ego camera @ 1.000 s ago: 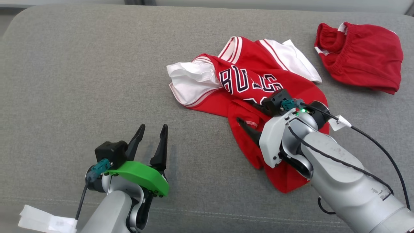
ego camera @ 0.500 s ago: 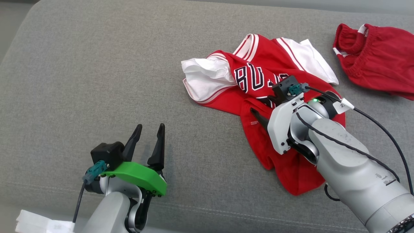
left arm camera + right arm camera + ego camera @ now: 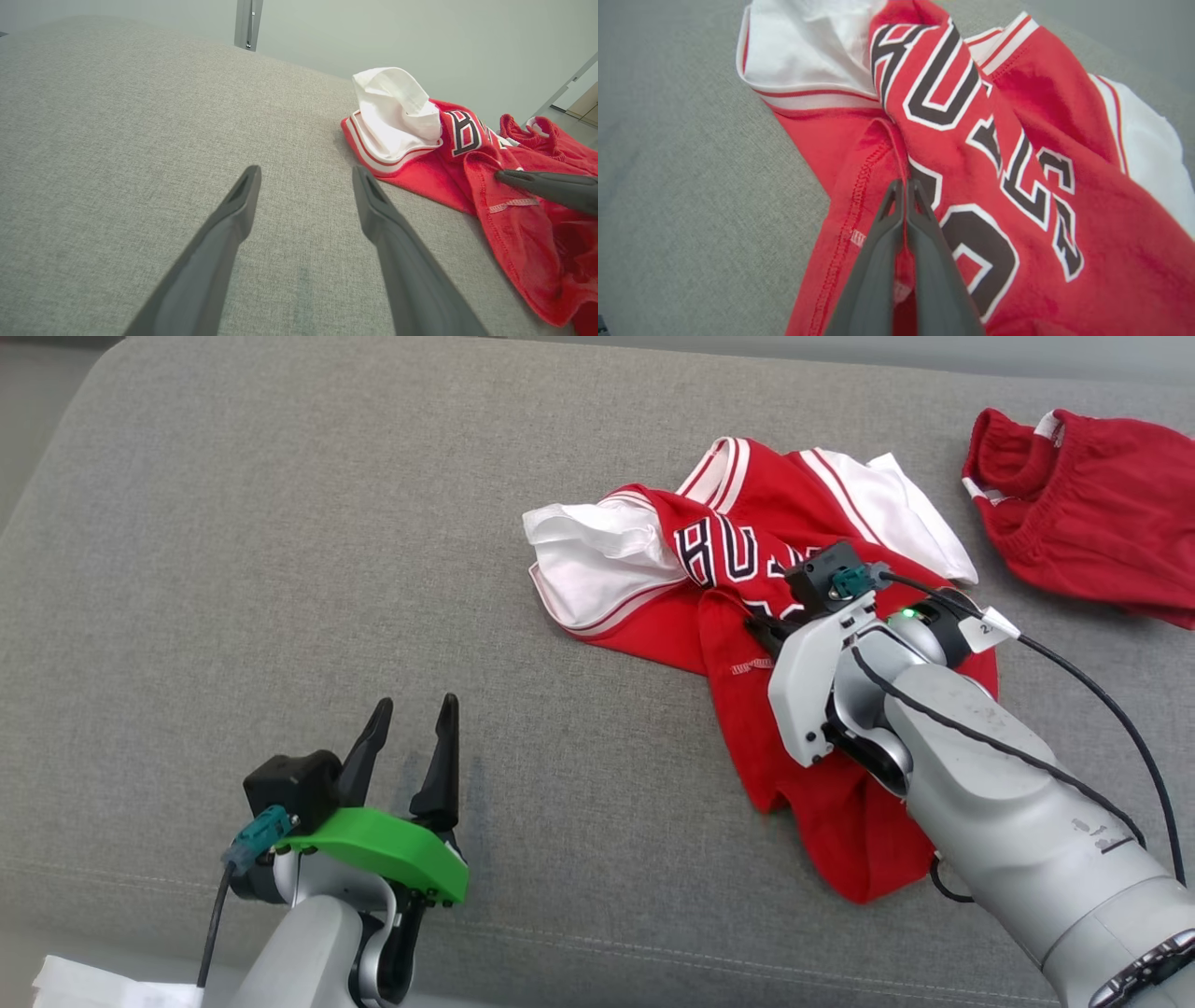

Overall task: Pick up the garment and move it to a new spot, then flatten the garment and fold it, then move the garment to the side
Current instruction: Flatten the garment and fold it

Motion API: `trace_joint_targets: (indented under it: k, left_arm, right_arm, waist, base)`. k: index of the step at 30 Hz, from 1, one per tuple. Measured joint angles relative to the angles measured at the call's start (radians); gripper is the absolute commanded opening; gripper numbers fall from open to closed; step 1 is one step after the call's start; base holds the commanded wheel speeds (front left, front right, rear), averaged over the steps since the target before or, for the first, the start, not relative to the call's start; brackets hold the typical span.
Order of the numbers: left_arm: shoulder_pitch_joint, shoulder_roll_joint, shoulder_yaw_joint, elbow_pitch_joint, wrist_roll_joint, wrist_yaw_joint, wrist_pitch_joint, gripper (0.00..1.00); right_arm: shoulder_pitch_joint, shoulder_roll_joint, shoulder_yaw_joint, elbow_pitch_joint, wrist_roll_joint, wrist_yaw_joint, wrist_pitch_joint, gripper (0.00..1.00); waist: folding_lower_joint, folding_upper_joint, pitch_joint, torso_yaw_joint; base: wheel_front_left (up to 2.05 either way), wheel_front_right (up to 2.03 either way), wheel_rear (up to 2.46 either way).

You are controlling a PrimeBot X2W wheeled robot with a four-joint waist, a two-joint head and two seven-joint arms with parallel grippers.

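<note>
Cloth of the red jersey [image 3: 653, 625] is being pinched near its stitched hem by the right claw [image 3: 906, 183], whose two dark fingers are being held pressed together on a raised fold, with red fabric showing between them. How many layers are being gripped cannot be told. The jersey itself is lying crumpled on the grey cushion [image 3: 280, 523], its white sleeves bunched at the far edge and its dark lettering twisted across the middle.

The step in hand is being judged as the pick-up, with the move to a new spot not yet begun. The lift is best being made slowly and straight up, so that the thin fold is not being pulled out of the grip, and the trailing sleeves are being watched as they come clear, since loose cloth hanging from one point is likely to be dragging and swinging.

To the robot's left of the jersey and well apart from it, the left claw [image 3: 414, 705] is being kept spread wide over bare cushion, grasping nothing; that bare stretch is being suggested as the landing spot. Red shorts [image 3: 1092, 523] are lying to the robot's right of the jersey, apart from it, and are best being left undisturbed.
</note>
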Motion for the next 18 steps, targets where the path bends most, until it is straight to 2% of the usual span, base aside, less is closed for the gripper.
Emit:
trace_joint_targets:
  k: [8,18]
  left_arm:
    - [0.03,0.0,0.025,0.001,0.011,0.0,0.0,1.0]
    - [0.053,0.017,0.057,-0.015,0.049,0.0,0.0,1.0]
  right_arm:
    - [0.005,0.013,-0.012,-0.052,0.017,0.0,-0.125,0.0]
    - [0.137,-0.043,-0.055,-0.175,0.087,0.0,-0.319,0.0]
  waist:
    - [0.0,0.0,-0.029,-0.026]
    - [0.0,0.0001,-0.053,-0.11]
  base:
    - [0.0,0.0,0.0]
    - [0.0,0.0,0.0]
